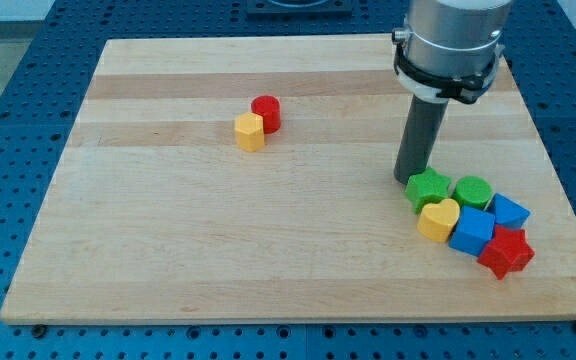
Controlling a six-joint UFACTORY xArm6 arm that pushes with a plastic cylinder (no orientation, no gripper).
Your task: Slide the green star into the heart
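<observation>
Resting on the desk (168, 250), my tip (409, 179) is seen just at the upper-left edge of the green star (428, 187), touching it or very nearly so. No gripper is fitted to this arm, so no open or closed state can be given; only a rod is present. The green star lies at the view's lower right, with the yellow heart (438, 219) directly below it and in contact. A push from the star's upper side would be directed toward the heart, which likely explains the tip's position. Right of the star sits a green cylinder (473, 190); below-right are two blue blocks (471, 231) and a red star (506, 251). Far left of the star, a red cylinder (266, 112) and yellow block (250, 131) sit together.
</observation>
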